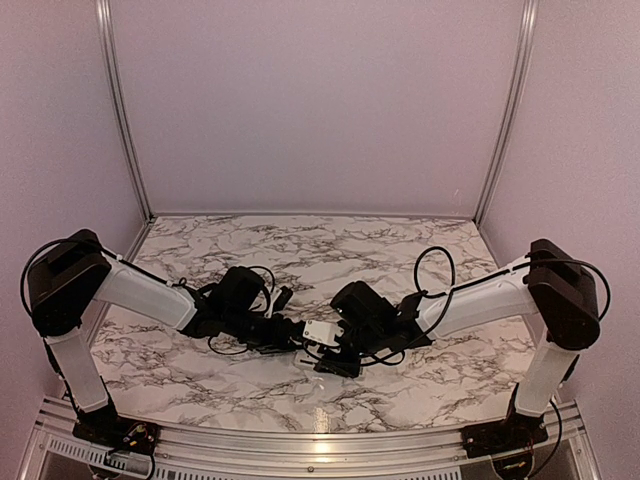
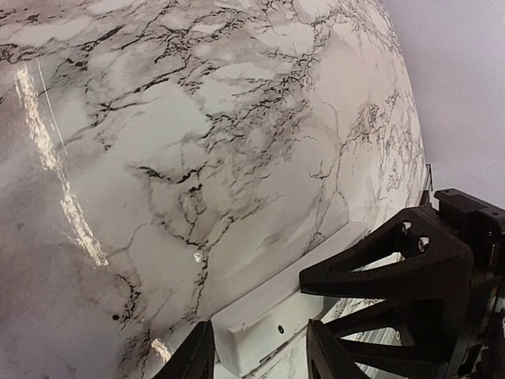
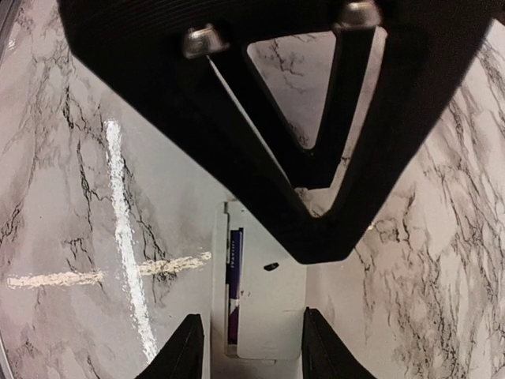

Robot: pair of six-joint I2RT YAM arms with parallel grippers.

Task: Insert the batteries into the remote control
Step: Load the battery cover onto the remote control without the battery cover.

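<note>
Remote control white, purple label illegible; right jaws grasping it; left jaws: cannot tell.

Jaws crowd the remote control from both sides; far table open.

Both arms bend at the elbow and reach in low, meeting in the middle of the frame. The left gripper points right. The right gripper points left. Their tips almost touch. On each gripper the two black fingers stand a little apart.
</note>
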